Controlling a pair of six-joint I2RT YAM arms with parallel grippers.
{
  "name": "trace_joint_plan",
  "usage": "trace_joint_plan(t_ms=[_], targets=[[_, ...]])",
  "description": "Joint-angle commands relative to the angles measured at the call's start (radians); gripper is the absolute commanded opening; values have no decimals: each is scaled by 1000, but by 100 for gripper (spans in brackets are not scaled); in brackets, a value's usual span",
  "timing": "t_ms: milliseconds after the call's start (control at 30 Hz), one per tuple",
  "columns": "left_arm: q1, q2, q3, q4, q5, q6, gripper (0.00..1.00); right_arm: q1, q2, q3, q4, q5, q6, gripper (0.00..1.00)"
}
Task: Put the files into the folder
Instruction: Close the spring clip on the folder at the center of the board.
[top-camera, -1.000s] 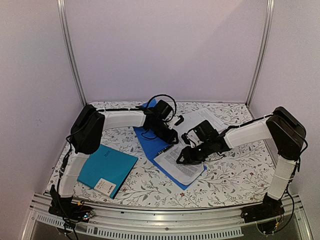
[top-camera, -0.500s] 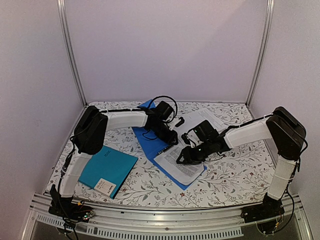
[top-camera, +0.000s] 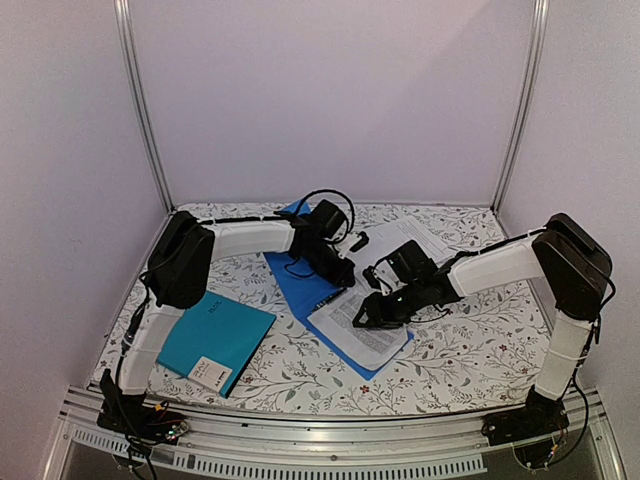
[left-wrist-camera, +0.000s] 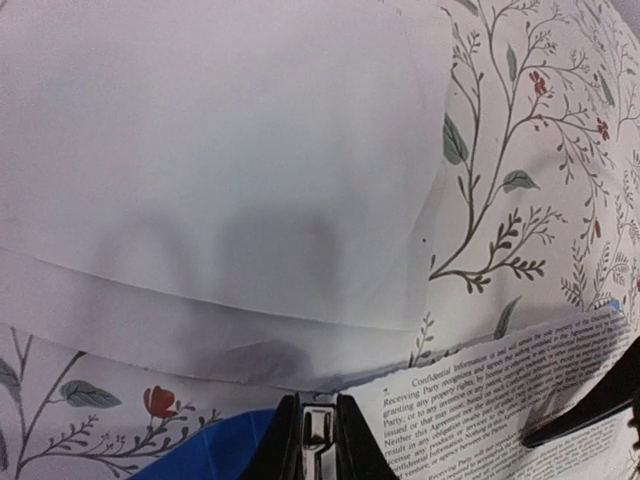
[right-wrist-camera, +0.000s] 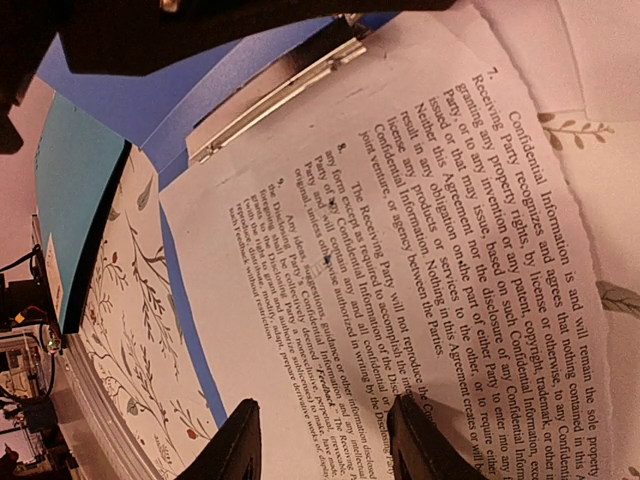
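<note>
Right fingers (right-wrist-camera: 240, 450) sit apart, pressing a printed sheet (top-camera: 360, 325) onto the open blue folder (top-camera: 295, 275), probably so it can't slide. Left fingers (left-wrist-camera: 280, 455) are nearly together at its far edge, can't tell if they're gripping. The teal folder (top-camera: 215, 340) lies closed, near left. Since a second ago the left arm crept right.

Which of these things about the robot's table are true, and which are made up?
1. The teal folder is lying closed. True.
2. A printed sheet lies on the blue folder. True.
3. The right gripper is squeezed shut. False: its fingers stand apart over the printed sheet.
4. The table is plain white. False: it is covered in a pattern of flowers and leaves.
5. Both sheets are inside the teal folder. False: one lies on the blue folder, and the second sheet lies on the table behind it.
</note>
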Motion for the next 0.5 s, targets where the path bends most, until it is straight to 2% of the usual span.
trace_joint_plan(t_ms=[0,467], targets=[[16,13,22,-12,21,7,10,-5,34,-26,-60,19,7,45],[17,-53,-45,29,53,-8,6,-4,49,-23,-66,39,26,45]])
